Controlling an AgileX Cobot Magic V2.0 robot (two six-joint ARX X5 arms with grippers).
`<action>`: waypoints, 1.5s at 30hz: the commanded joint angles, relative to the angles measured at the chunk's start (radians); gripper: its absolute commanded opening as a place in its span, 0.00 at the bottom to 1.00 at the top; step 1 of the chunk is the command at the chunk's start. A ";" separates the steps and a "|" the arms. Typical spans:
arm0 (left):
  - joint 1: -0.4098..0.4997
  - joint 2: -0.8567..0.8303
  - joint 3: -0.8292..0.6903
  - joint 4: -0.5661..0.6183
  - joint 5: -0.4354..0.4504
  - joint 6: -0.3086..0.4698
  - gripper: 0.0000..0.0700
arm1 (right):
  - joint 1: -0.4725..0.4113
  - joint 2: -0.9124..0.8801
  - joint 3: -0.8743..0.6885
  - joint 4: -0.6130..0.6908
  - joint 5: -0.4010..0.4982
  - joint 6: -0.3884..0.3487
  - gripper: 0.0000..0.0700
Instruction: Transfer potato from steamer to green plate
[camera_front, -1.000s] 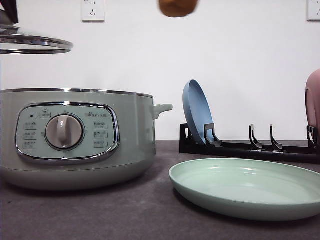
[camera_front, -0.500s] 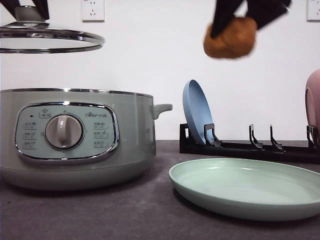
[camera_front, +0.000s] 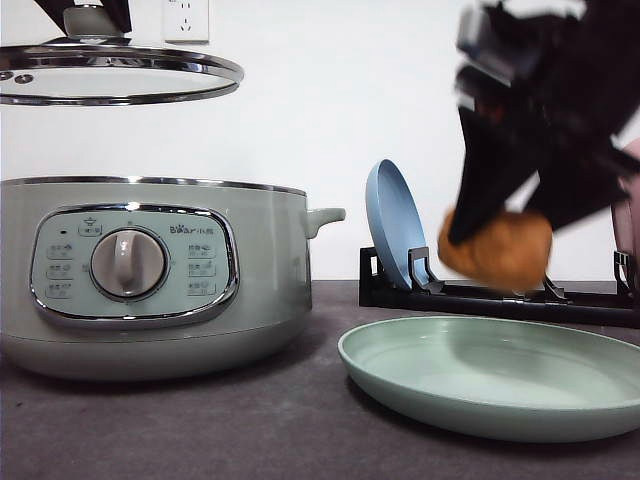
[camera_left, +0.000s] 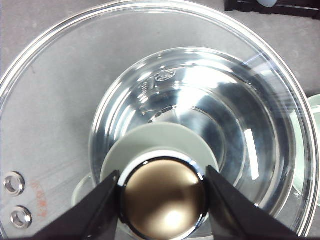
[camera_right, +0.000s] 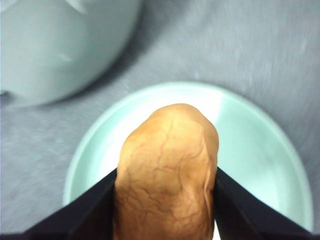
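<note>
Potato (camera_front: 497, 250) hangs clenched in the right hand (camera_front: 500, 245) above the green plate (camera_front: 560, 420), ready for lowering; left hand (camera_left: 162, 192) grips the lid knob (camera_left: 162, 200), keeping the steamer (camera_front: 150, 275) open.

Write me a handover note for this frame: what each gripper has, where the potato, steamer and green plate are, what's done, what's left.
Left gripper: shut on the lid knob, holding the glass lid above the steamer.
Right gripper: shut on the potato, in the air over the green plate, not touching it.
Done: potato is out of the steamer and over the plate.
Left: lower it, release on the plate, pull the arm away. The lid is off the pot.
</note>
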 joint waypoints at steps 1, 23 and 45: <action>-0.006 -0.005 0.043 0.029 0.003 -0.002 0.00 | 0.006 0.012 -0.030 0.058 0.004 0.079 0.28; -0.025 -0.005 0.043 0.027 0.003 -0.002 0.00 | 0.011 0.078 -0.148 0.181 0.049 0.162 0.50; -0.104 0.001 0.043 0.027 0.003 -0.002 0.00 | -0.036 0.007 -0.018 0.086 0.057 0.089 0.80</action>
